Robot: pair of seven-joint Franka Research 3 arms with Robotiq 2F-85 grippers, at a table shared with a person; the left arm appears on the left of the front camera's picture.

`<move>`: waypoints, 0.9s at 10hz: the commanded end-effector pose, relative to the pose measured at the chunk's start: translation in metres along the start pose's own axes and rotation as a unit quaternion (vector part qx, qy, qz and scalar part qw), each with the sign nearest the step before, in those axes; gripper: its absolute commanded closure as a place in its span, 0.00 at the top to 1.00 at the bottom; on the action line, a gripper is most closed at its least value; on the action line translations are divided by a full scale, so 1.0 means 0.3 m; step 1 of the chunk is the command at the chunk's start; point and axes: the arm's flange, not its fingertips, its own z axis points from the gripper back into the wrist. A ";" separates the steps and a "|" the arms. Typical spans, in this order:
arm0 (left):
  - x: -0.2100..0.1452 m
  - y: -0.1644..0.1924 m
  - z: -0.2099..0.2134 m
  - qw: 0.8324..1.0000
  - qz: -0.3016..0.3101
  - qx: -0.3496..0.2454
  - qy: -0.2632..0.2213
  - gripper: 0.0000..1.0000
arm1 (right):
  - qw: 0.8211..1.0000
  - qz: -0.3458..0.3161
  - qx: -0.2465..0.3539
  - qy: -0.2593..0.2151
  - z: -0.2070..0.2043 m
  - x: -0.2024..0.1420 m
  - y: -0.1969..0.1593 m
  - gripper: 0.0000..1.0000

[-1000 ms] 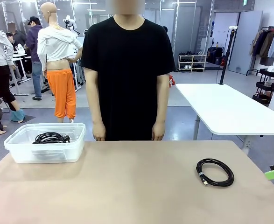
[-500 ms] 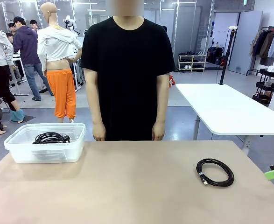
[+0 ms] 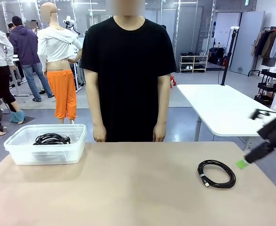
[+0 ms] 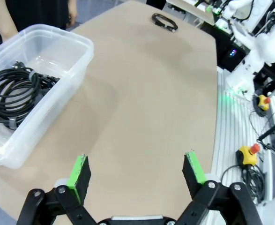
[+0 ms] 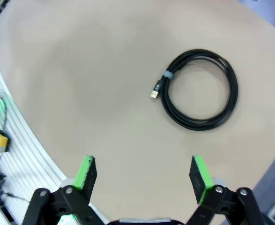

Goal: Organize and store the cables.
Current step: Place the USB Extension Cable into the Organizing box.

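Note:
One cable [image 3: 216, 173], a round black coil bound by a small tie, lies on the tan table [image 3: 138, 188] at the right. In the right wrist view this cable [image 5: 200, 89] lies ahead of my right gripper [image 5: 142, 172], which hangs open above the table with nothing between its pads. From the front, the right gripper [image 3: 245, 161] hovers just right of the coil. More coiled black cables [image 3: 51, 139] rest inside a clear plastic bin [image 3: 46, 153] at the far left. My left gripper [image 4: 136, 168] stands open over bare table, beside the bin [image 4: 76, 40] and its cables [image 4: 15, 91].
A person in a black shirt [image 3: 128, 70] stands at the far edge, hands hanging down. A white table [image 3: 227, 110] stands behind at the right. Yellow emergency-stop boxes [image 4: 247, 154] sit beyond the table's near edge in the left wrist view.
My right arm has swung up and in from the right edge, bringing its gripper closer to the loose coil. The cables, the bin and the person at the table have not moved.

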 end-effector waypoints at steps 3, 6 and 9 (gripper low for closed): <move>-0.001 0.002 0.009 1.000 -0.008 0.000 0.003 1.00 | 0.991 -0.033 -0.048 0.121 -0.164 0.268 0.050 1.00; -0.001 0.002 0.009 1.000 -0.008 0.000 0.003 1.00 | 0.986 -0.073 -0.074 0.130 -0.277 0.350 0.088 1.00; -0.001 0.002 0.009 1.000 -0.008 0.000 0.003 1.00 | 0.975 -0.113 -0.114 0.153 -0.430 0.386 0.108 1.00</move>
